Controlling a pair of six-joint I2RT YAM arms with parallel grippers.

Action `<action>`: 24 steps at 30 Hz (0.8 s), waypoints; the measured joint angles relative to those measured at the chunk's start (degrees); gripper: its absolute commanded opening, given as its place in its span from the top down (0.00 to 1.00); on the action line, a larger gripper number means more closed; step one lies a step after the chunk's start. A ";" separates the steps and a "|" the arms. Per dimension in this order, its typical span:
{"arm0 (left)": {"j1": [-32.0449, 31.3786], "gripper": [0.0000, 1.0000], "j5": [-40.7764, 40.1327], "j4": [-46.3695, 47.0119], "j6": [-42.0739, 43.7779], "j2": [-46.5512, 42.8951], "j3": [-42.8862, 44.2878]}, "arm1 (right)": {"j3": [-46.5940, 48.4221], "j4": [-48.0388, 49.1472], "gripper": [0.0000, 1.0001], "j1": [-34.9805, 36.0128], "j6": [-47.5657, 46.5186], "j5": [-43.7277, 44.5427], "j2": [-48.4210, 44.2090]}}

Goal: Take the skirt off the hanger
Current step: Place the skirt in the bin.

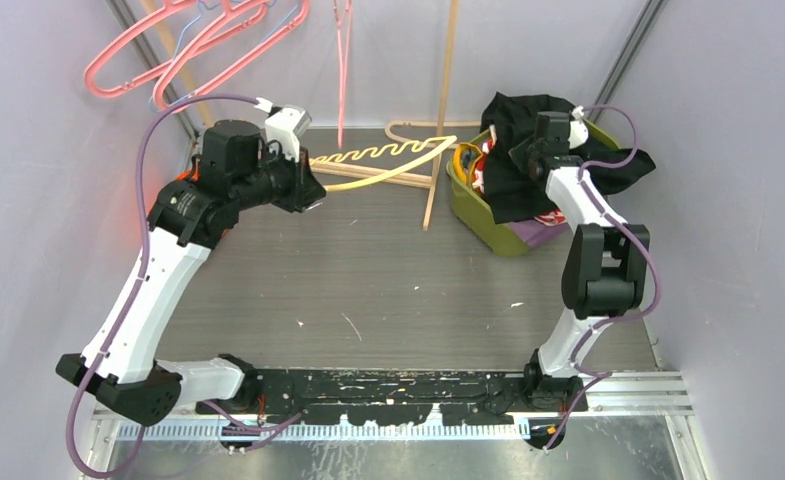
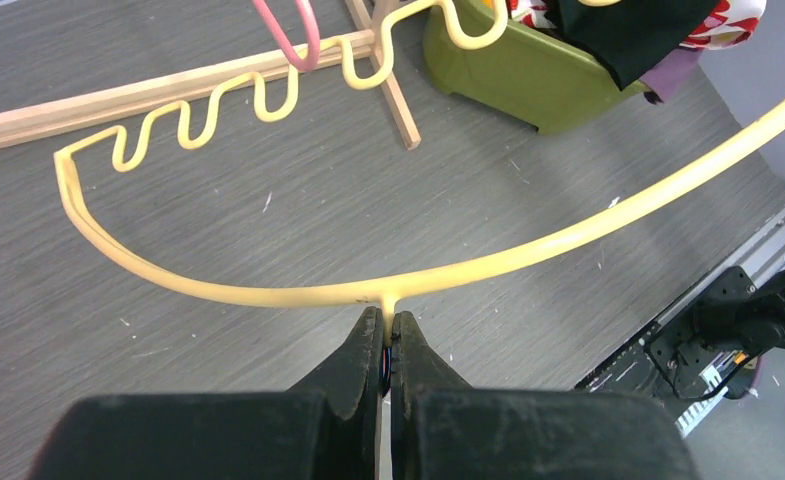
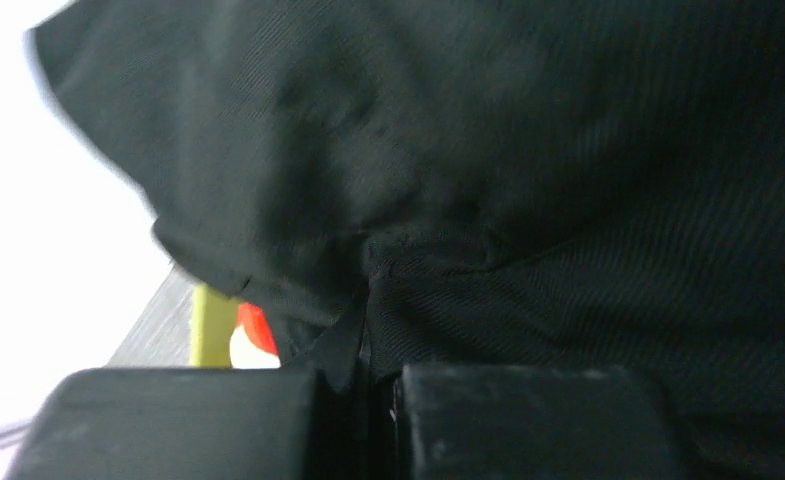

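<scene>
From above, the green bin (image 1: 483, 222) stands at the far right of the tabletop (image 1: 388, 290). The black skirt (image 1: 513, 180) hangs over the bin and spills past its right rim. The right claw (image 1: 530, 152) is directly above the bin, buried in the cloth. Left of the bin, the yellow hanger (image 1: 388, 172) is bare and free of the skirt. It is held by the left claw (image 1: 316, 190). A wooden frame (image 1: 438, 130) stands between the hanger and the bin, and pink hangers (image 1: 183, 45) hang far to the left of it.

In the left wrist view, the left claw (image 2: 388, 330) is fully closed on the short stem of the yellow hanger (image 2: 268, 293), above the tabletop (image 2: 268, 220). The green bin (image 2: 508, 75) is beyond it at the upper right, with the black skirt (image 2: 628, 35) on top.

In the right wrist view, the right claw (image 3: 368, 375) is pressed closed on a fold of the black skirt (image 3: 528, 180). The skirt fills nearly the whole view.
</scene>
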 measured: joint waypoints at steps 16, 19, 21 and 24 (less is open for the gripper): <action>4.15 1.00 4.85 1.57 -0.85 4.92 -1.11 | -7.74 -1.42 0.93 -0.79 5.60 -3.04 1.14; 4.15 1.00 5.84 2.64 -1.03 4.90 -1.90 | -9.94 -2.67 0.80 0.39 5.29 -2.47 -1.62; 4.15 1.00 6.03 3.13 -1.18 4.55 -2.45 | -10.49 -4.13 0.77 1.25 4.68 -2.29 -3.04; 4.15 1.00 6.14 3.39 -1.62 2.89 -3.45 | -9.38 -7.87 0.73 2.19 2.38 -1.53 -4.55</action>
